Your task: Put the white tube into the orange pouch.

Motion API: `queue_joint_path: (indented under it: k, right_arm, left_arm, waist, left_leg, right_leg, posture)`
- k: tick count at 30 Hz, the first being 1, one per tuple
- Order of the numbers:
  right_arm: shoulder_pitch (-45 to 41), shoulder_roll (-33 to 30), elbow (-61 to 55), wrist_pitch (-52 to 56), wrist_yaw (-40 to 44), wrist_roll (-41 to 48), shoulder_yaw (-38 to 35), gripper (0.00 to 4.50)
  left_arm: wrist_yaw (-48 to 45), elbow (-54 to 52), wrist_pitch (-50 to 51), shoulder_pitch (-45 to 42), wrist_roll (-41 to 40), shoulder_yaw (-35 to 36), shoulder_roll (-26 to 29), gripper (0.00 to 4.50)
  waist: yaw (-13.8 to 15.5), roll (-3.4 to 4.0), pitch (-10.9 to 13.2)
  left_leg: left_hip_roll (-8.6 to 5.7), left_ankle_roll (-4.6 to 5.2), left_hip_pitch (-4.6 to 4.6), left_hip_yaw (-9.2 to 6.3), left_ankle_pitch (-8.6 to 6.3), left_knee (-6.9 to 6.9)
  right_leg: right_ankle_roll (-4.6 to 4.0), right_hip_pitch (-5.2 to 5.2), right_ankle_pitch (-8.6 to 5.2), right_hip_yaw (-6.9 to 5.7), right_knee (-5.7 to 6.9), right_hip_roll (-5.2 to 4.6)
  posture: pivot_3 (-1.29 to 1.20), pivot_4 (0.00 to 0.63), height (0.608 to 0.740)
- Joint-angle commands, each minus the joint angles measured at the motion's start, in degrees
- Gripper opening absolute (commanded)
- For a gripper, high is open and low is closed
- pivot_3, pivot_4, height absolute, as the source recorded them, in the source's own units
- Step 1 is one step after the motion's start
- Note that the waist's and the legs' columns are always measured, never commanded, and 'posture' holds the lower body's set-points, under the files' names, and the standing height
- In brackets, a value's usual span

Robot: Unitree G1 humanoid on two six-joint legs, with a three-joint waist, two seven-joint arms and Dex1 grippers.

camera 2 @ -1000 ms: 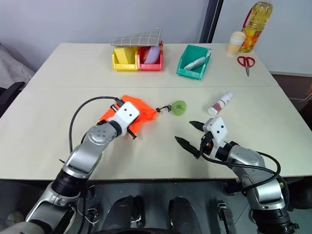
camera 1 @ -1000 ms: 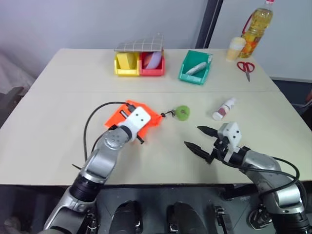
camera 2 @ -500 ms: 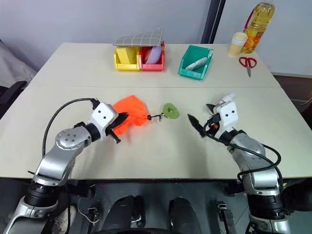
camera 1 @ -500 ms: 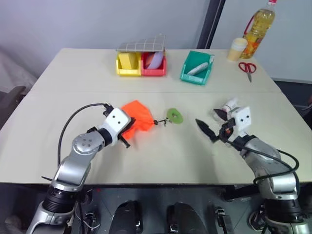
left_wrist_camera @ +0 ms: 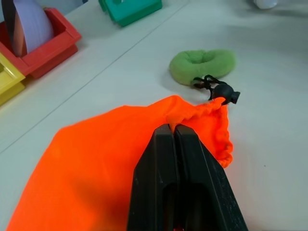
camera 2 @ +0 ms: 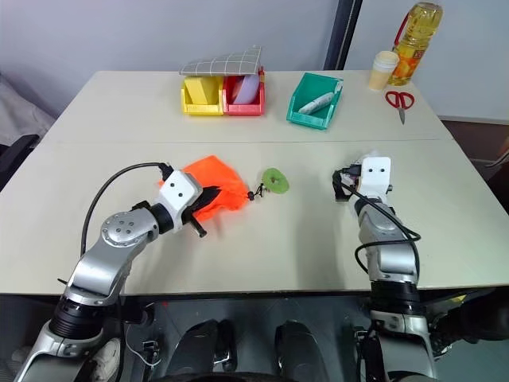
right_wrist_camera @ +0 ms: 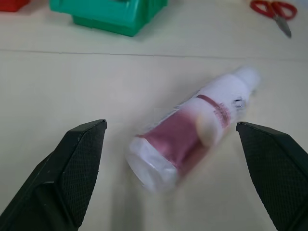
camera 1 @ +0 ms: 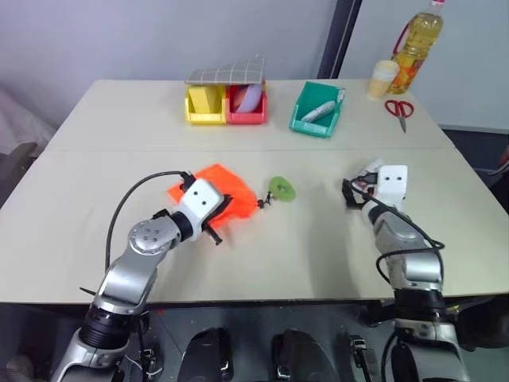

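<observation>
A: Why's the left gripper (left_wrist_camera: 174, 132) on the orange pouch (left_wrist_camera: 120, 159)?

B: It's clenched on the fabric right by the gathered mouth, fingers pressed tight w/ cloth pinched between. My guess: it holds the pouch off the table (camera 1: 262, 255) a bit so the mouth stays reachable for loading. Cord w/ the green disc (camera 1: 281, 189) trails off toward the middle, disc lying flat on the table.

A: And the right gripper (right_wrist_camera: 178, 159)?

B: Released, jaws spread wide, nothing in them. Pointed fwd along the tabletop, low.

A: Where's the white tube (right_wrist_camera: 192, 132) vs. that one?

B: Lying on its side on the table, right-hand part, well apart from the pouch. In the right wrist view it sits between the two open fingers, just ahead of the tips, skewed across the gap, cap end farther off. No contact that I can see. Looks lined up for a grab, imo, but not gripped yet.

A: Other stuff?

B: Green bin (camera 1: 317, 112) w/ another tube, way back. Not relevant.
</observation>
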Motion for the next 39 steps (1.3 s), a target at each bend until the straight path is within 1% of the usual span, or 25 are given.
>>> queue_joint_path:
  k: [1, 3, 7, 13, 19, 20, 21, 24, 33, 38, 39]
  right_arm:
    - [-2.8, 2.4, 0.8, 0.0, -4.7, -1.5, -0.7, 4.50]
    - [-3.7, 3.5, 2.0, 0.5, -6.6, -1.9, -1.1, 4.50]
    - [-7.5, 6.0, 7.7, -0.3, -13.4, -2.4, -3.9, 4.50]
    - [-9.6, 6.4, 13.2, -3.7, -15.9, -2.9, -4.4, 4.50]
    - [-9.5, 5.9, 14.5, -6.1, -17.0, -2.7, -4.9, 4.50]
    - [-9.4, 5.8, 14.4, -6.4, -16.9, -2.7, -4.9, 3.97]
    - [-9.3, 5.7, 14.3, -6.6, -16.8, -2.8, -4.8, 3.72]
    - [-8.7, 5.4, 12.9, -6.6, -15.1, -2.6, -4.0, 2.23]
    - [-6.8, 4.9, 9.7, -6.0, -13.3, -2.9, -3.5, 2.23]
    - [-4.9, 3.7, 6.1, -6.2, -9.9, -3.1, -2.0, 2.23]
    - [-4.4, 3.3, 5.3, -6.1, -9.3, -3.4, -1.7, 1.98]
  left_arm:
    - [0.4, -2.5, -0.1, -0.5, -0.7, 0.0, -0.6, 0.03]
    - [0.5, -2.8, 0.1, -0.3, -0.7, -0.1, -0.8, 0.03]
    - [0.5, -3.1, 0.3, -0.2, -0.6, -0.3, -1.2, 0.03]
    - [0.5, -2.7, 0.0, -0.6, -0.5, -0.3, -1.4, 0.03]
    - [0.4, -2.6, -0.2, -0.6, -0.4, -0.2, -1.4, 0.03]
    - [0.4, -2.5, -0.3, -0.6, -0.3, -0.2, -1.4, 0.00]
    - [0.4, -2.5, -0.3, -0.6, -0.3, -0.2, -1.4, 0.00]
    - [0.3, -2.5, -0.4, -0.5, -0.4, -0.2, -1.3, 0.00]
    - [0.2, -2.1, -0.8, -0.3, -0.4, -0.2, -1.3, 0.00]
    - [0.3, -1.3, -1.3, -0.6, -0.6, 0.4, -1.3, 0.00]
    - [0.3, -1.2, -1.4, -0.7, -0.7, 0.5, -1.3, 0.00]
  waist:
    - [0.0, 0.00, 0.0]
    - [0.1, 0.00, 0.0]
    - [0.0, 0.00, 0.0]
    - [-0.1, 0.02, 0.0]
    - [-0.1, 0.04, 0.0]
    - [-0.1, 0.04, 0.0]
    - [-0.1, 0.04, 0.0]
    - [-0.1, 0.04, 0.0]
    - [-0.1, 0.04, 0.0]
    - [-0.1, 0.06, 0.0]
    - [-0.1, 0.07, 0.0]
  left_leg:
    - [0.00, 0.00, 0.00, 0.00, 0.00, 0.00]
    - [0.00, 0.00, 0.00, 0.01, 0.00, 0.00]
    - [0.00, -0.01, 0.00, 0.01, 0.01, 0.02]
    - [0.00, -0.02, 0.00, 0.03, 0.01, -0.02]
    - [0.00, -0.04, 0.00, 0.04, 0.02, -0.04]
    - [0.00, -0.04, 0.00, 0.04, 0.02, -0.03]
    - [0.00, -0.04, 0.00, 0.04, 0.02, -0.04]
    - [0.00, -0.04, 0.00, 0.05, 0.02, -0.03]
    - [0.02, -0.05, 0.00, 0.05, 0.03, -0.05]
    - [0.02, -0.05, 0.00, 0.05, 0.03, -0.05]
    - [0.02, -0.05, 0.00, 0.05, 0.03, -0.05]
  right_leg:
    - [0.00, 0.00, 0.00, 0.00, 0.00, 0.00]
    - [0.00, 0.00, 0.00, 0.00, 0.01, 0.00]
    - [0.00, 0.00, 0.00, 0.00, 0.04, 0.00]
    - [0.00, -0.03, 0.00, 0.01, 0.06, 0.00]
    - [0.00, -0.05, 0.00, 0.03, 0.07, 0.01]
    - [0.00, -0.05, 0.00, 0.03, 0.07, 0.01]
    - [0.00, -0.05, 0.00, 0.03, 0.07, 0.01]
    - [0.01, -0.05, 0.00, 0.03, 0.07, 0.00]
    - [0.01, -0.07, 0.00, 0.05, 0.08, 0.02]
    - [0.01, -0.08, 0.00, 0.05, 0.08, 0.02]
    - [0.01, -0.08, 0.00, 0.05, 0.08, 0.02]
  posture:
    - [0.00, 0.150, 0.740]
    - [0.00, 0.150, 0.740]
    - [0.00, 0.150, 0.740]
    - [0.00, 0.150, 0.740]
    - [0.00, 0.150, 0.740]
    - [0.00, 0.150, 0.740]
    - [0.00, 0.150, 0.740]
    - [0.00, 0.150, 0.740]
    - [0.00, 0.150, 0.740]
    - [0.00, 0.150, 0.740]
    - [0.00, 0.150, 0.740]
